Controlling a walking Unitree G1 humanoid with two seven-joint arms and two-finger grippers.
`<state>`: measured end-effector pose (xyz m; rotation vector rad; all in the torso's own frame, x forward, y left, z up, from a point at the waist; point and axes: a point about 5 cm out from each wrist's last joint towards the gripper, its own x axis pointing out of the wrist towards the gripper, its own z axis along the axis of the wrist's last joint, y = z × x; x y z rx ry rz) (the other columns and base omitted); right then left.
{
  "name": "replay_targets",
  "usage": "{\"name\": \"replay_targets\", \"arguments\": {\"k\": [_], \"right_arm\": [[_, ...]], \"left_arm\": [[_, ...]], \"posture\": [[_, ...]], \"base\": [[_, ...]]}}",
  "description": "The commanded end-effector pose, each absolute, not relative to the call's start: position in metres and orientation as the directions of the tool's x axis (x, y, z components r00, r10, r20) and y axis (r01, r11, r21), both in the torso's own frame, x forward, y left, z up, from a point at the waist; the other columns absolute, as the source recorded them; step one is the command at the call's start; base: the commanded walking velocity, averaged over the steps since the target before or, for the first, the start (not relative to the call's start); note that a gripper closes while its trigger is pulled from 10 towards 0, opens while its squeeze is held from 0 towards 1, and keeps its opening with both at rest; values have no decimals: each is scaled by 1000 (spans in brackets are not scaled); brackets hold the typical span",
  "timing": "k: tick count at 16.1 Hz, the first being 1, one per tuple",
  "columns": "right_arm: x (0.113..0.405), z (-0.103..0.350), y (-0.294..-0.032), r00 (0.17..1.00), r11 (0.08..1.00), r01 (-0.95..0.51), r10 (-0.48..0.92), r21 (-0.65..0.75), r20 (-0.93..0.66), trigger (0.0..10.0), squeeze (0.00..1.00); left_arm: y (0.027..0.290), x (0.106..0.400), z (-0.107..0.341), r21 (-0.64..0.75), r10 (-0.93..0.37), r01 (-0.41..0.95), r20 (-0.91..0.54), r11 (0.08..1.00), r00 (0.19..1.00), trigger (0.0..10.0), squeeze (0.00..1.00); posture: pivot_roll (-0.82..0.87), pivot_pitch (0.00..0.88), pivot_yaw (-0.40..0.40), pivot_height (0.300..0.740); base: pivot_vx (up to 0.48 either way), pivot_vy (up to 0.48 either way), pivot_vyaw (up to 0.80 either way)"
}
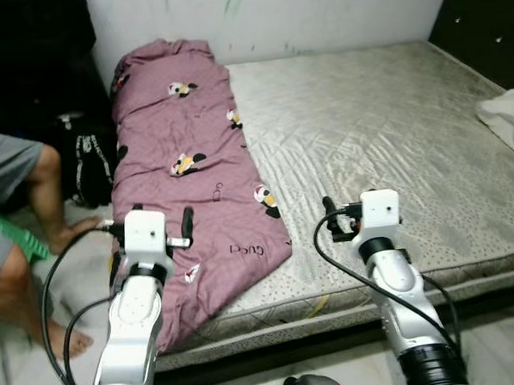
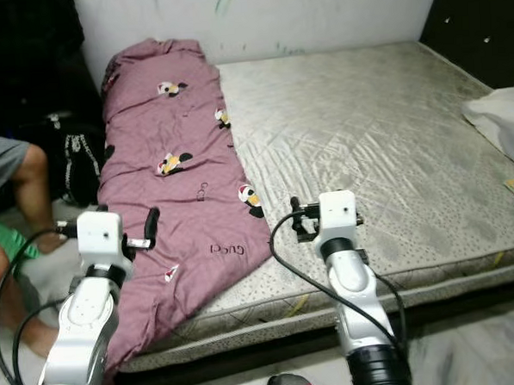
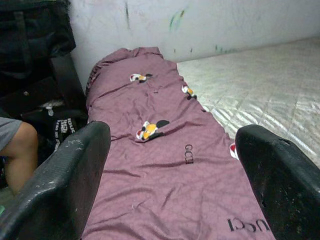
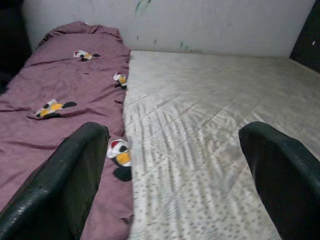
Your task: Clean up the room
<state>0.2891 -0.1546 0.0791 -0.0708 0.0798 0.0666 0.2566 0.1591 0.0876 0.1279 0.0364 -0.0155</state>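
Both end effectors, left (image 3: 170,175) and right (image 4: 175,170), held wide open, empty, poised over folded quilt (image 1: 187,179) and bare mattress (image 1: 392,142) respectively for grasping.

Bare mattress (image 1: 383,125) lies open (blanket (image 1: 182,162) left).

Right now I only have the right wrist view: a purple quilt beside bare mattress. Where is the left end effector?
Observer: The left end effector is over the near end of the purple quilt, fingers open.
Operator: Anything else on the mattress?
Observer: A white cloth lies at the right edge of the mattress.
Operator: Anyone nearby?
Observer: A person's legs show on the robot's left, next to a black bag on the floor beside the mattress.
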Motion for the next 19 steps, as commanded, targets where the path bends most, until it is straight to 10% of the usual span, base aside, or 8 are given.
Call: {"name": "replay_targets", "arguments": {"k": [1,13,19], "right_arm": [[288,79,-150,993,994,-90,85,-66,-77,10000,0],[289,82,-144,983,983,-166,159,-75,-87,10000,0],[293,84,-147,981,982,-176,169,-74,-99,10000,0]], "left_arm": [[163,254,88,130,-5,10,-37,991,999,10000,0],[174,242,93,118,74,-71,-19,990,997,10000,0],[175,242,96,115,97,-94,-18,989,995,10000,0]], "posture": [[-37,0,24,740],[-10,0,-29,740],[-10,0,-54,665]], "base": [[0,0,0],[0,0,-44],[0,0,0]]}}
